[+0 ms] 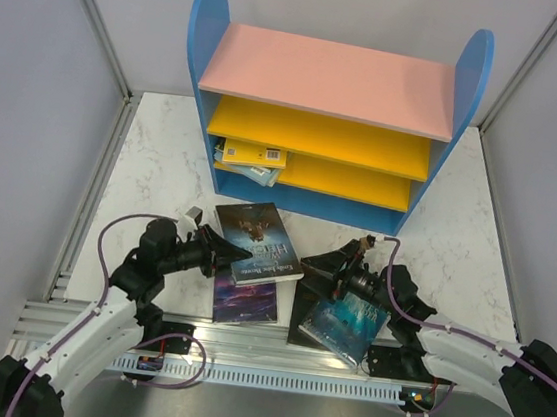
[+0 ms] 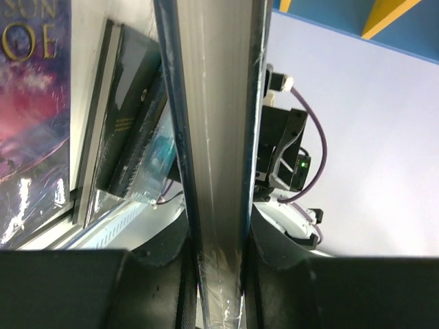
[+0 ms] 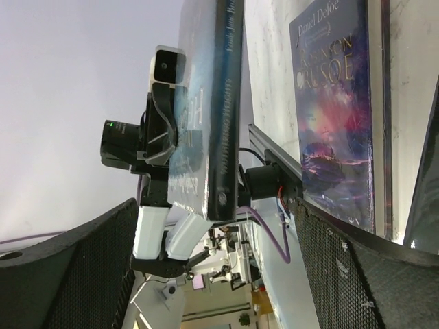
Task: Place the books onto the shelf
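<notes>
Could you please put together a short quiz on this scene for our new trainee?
1. True or false: the right gripper is shut on the teal book.
2. Which book does the left gripper hold? A purple, B dark, C yellow.
3. Fill in: the shelved books sit at the ____ end of the shelf.
Key: 1 false, it is open and holds nothing. 2 B, the dark book, lifted off the table. 3 left.
</notes>
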Controlling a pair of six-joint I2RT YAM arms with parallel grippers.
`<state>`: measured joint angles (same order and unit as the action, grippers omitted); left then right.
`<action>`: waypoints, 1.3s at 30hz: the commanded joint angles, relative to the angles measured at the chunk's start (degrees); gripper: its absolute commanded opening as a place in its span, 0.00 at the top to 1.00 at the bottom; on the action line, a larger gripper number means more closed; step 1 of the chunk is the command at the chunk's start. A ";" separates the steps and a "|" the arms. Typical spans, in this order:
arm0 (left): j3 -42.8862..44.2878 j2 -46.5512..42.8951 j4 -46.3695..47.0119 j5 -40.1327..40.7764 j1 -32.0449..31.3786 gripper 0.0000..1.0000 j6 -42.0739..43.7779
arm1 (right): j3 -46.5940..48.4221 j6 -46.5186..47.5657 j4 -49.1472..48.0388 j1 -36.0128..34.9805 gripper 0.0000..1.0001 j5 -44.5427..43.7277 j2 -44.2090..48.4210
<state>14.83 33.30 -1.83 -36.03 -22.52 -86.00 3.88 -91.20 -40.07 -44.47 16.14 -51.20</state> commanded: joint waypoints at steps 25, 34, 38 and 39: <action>2.75 13.28 19.94 7.82 -13.51 0.98 -0.49 | 1.84 -8.56 -26.33 -3.43 0.46 -0.49 -11.50; 3.89 15.30 19.49 6.06 -13.51 0.98 1.09 | 2.27 -5.13 -11.86 -3.43 0.52 -7.88 -2.67; 4.50 16.09 19.49 5.45 -13.77 0.98 1.62 | 3.76 -4.87 -13.63 -3.43 0.70 -7.09 -5.05; 4.59 16.18 19.58 5.36 -14.04 0.98 1.80 | 3.94 -4.78 -13.63 -3.43 0.76 -7.18 -4.96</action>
<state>16.99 49.19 16.56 -30.26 -36.05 -89.45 4.45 -96.95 -48.86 -47.92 11.57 -56.40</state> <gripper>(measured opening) 0.290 0.305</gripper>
